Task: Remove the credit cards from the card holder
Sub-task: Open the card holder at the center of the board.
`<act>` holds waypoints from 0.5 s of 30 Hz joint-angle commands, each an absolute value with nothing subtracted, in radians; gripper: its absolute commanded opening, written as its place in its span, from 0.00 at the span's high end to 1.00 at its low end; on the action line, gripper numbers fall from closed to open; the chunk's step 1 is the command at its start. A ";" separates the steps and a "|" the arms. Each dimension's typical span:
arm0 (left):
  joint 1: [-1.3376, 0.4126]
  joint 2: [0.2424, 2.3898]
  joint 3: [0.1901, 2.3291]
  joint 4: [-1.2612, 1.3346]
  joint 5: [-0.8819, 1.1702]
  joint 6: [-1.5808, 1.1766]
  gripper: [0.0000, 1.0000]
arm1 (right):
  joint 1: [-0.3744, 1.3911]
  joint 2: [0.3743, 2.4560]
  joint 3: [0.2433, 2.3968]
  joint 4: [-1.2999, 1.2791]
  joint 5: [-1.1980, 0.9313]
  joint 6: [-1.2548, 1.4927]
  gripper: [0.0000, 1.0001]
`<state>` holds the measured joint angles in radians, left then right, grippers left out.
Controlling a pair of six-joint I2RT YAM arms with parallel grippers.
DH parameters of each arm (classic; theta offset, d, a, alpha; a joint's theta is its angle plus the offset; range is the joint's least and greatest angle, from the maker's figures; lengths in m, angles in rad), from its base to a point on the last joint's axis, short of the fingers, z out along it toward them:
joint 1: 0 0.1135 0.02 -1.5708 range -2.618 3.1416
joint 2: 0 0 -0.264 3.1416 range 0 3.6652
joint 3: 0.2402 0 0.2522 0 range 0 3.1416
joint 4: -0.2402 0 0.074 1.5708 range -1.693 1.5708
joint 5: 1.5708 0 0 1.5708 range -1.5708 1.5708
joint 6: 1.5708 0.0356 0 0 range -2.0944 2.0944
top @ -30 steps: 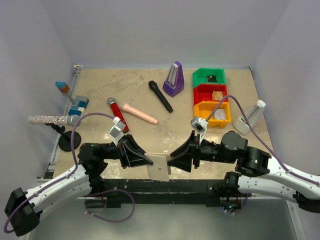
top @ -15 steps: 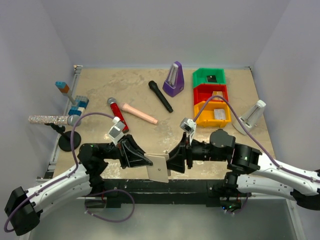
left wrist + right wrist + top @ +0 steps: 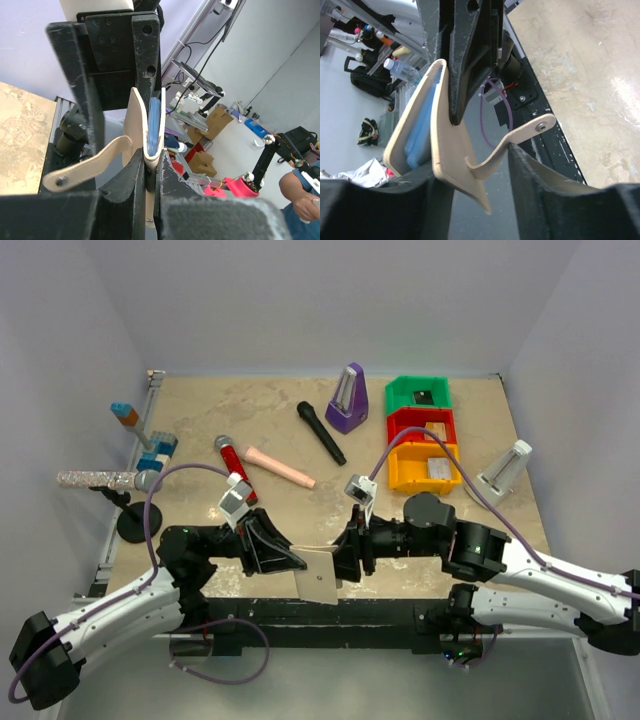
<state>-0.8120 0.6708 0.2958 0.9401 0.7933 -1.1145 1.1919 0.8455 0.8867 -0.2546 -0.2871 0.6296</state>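
Above table [image 3: 200,420], card holder [image 3: 320,580] inside left claw [image 3: 298,564]

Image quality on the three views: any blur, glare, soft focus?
Top external: even soft light, sharp across the table. Left wrist: the card holder is crisp, the left fingers at the bottom edge are out of focus, and the room behind is bright. Right wrist: the right fingers in the foreground are blurred, with a glare patch on the table at right.

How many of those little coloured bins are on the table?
3, in a row right of centre: the green bin farthest back, the red bin in the middle, the yellow bin in front. None looks hidden.
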 commanded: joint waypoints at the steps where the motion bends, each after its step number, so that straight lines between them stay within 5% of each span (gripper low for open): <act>1: -0.813 0.658 0.316 0.937 0.744 -1.071 1.00 | 1.193 0.868 0.936 -0.199 -0.336 0.641 0.59; 8: -0.813 0.592 0.337 0.747 0.704 -0.970 0.87 | 1.192 0.853 0.939 -0.236 -0.333 0.640 0.97; 11: -0.815 0.545 0.357 0.574 0.628 -0.913 0.81 | 1.192 0.838 0.956 -0.296 -0.293 0.629 1.00; 15: -0.811 0.488 0.393 0.329 0.511 -0.870 0.33 | 1.190 0.831 1.005 -0.458 -0.194 0.620 1.00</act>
<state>-0.8181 0.5350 0.3283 0.5743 0.6529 -0.9573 1.1908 0.8604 0.9150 -0.3305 -0.2756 0.6281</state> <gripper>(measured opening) 0.500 0.048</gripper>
